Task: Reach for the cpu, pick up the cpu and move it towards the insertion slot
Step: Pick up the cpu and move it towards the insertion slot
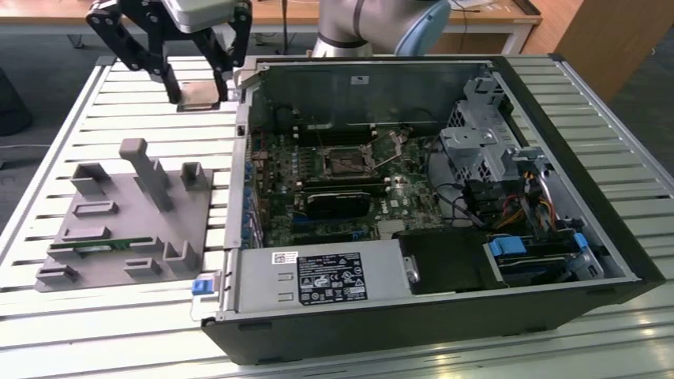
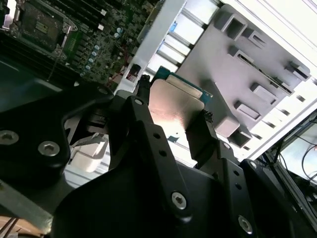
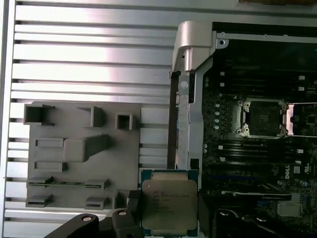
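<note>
The cpu [image 1: 199, 94], a flat square chip with a silvery top, hangs in the air above the slatted table at the exterior view's upper left. My gripper [image 1: 197, 88] is shut on it, one black finger [image 1: 166, 79] on each side. In the first wrist view the cpu [image 3: 168, 204] shows its metal lid with a green edge, just outside the case wall. The second wrist view has the cpu [image 2: 174, 108] between the fingertips [image 2: 142, 88]. The insertion slot [image 1: 345, 162], a dark square socket in a silvery frame, lies on the motherboard inside the open case; it also appears in the first wrist view [image 3: 261, 118].
The open computer case [image 1: 506, 71] fills the exterior view's right, with its wall [image 3: 187, 89] between the cpu and the motherboard. A grey holder block [image 1: 126, 213] with posts and a green memory stick [image 1: 116, 244] sits on the slatted table [image 1: 63, 110].
</note>
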`<state>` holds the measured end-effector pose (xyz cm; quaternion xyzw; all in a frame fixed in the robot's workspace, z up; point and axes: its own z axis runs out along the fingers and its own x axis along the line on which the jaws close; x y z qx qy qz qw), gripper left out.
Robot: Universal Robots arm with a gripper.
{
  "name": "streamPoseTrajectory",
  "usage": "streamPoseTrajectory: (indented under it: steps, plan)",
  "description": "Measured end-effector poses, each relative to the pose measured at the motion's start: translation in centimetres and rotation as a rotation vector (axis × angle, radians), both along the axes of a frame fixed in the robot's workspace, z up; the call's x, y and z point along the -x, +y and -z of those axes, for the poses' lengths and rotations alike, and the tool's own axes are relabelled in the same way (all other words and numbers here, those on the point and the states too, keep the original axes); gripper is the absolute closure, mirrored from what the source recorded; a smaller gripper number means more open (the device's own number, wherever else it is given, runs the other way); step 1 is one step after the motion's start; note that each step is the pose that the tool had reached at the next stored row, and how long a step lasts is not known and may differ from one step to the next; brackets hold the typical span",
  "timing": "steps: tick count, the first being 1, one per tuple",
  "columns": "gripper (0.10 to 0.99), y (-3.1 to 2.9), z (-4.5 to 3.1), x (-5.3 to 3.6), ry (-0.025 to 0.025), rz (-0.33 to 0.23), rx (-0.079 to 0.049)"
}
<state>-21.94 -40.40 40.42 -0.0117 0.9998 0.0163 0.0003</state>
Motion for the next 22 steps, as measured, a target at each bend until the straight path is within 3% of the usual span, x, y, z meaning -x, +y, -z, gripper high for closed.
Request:
streamPoseTrajectory:
  steps: [8, 22]
  plan:
    - [0.545, 0.61, 0.09, -2.33, -0.0023, 0.000, 0.000]
    - [0.545, 2.36, 0.31, -6.46, -0.0053, 0.000, 0.000]
